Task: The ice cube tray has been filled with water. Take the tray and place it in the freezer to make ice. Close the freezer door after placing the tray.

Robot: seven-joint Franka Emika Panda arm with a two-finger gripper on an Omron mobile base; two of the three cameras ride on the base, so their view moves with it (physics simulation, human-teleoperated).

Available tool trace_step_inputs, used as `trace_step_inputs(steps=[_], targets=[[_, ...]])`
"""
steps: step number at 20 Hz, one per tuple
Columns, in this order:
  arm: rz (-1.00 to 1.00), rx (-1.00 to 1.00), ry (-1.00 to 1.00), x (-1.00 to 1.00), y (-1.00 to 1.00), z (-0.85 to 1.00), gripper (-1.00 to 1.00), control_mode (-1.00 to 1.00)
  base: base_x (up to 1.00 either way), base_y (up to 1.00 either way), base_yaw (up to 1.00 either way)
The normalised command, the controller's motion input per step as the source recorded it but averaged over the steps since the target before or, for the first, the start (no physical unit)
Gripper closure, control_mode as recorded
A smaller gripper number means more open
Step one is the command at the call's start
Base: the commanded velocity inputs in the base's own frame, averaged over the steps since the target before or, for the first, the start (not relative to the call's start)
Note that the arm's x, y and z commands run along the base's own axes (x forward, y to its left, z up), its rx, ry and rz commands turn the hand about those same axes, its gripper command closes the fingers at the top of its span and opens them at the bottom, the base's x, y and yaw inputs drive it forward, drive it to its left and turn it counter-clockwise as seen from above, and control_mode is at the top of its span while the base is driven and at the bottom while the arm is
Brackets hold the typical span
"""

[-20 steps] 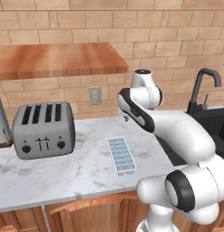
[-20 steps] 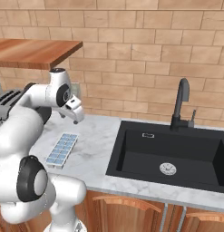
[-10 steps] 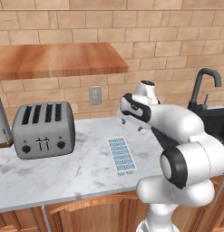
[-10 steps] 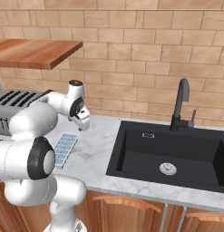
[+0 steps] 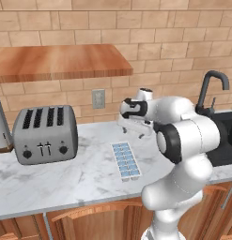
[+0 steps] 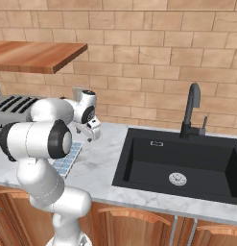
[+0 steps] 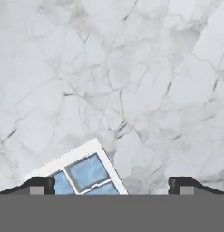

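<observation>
The ice cube tray [image 5: 126,161] lies flat on the marble counter, a long white rectangle with two rows of pale blue water cells [image 5: 123,154]. My gripper [image 5: 134,130] hangs open just above the counter, behind the tray's far end, holding nothing. From the right, my own arm covers part of the tray [image 6: 68,161] and the gripper [image 6: 88,132] sits beyond it. The hand view looks straight down: one corner of the tray [image 7: 84,172] sits between the fingertips [image 7: 41,185], toward the left one. The freezer and its door are out of view.
A grey four-slot toaster [image 5: 44,135] stands at the left of the counter. A black sink [image 6: 182,163] with a dark faucet [image 6: 192,108] is set in at the right. A wooden shelf [image 5: 56,61] hangs above. Bare marble [image 5: 89,176] lies between the toaster and the tray.
The arm has folded forward and the hand has come down a little to just above the counter, near the tray's far end. The tray has not moved.
</observation>
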Motion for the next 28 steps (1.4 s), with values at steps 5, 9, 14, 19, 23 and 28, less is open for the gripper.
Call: trace_step_inputs(steps=[5,9,14,19,23,28], targets=[[0.0,0.0,0.27,0.46,0.11,-0.28,-1.0,-1.0,0.0,0.0,0.0],[0.0,0.0,0.16,0.44,0.12,-0.24,-1.0,-1.0,0.0,0.0,0.0],[0.0,0.0,0.1,0.26,0.13,-0.33,-1.0,-1.0,0.0,0.0,0.0],[0.0,0.0,0.01,0.1,0.16,-0.36,-1.0,-1.0,0.0,0.0,0.0],[0.0,0.0,0.0,-0.01,0.16,-0.37,-1.0,-1.0,0.0,0.0,0.0],[0.0,0.0,-0.01,-0.22,0.1,-0.37,-1.0,-1.0,0.0,0.0,0.0]])
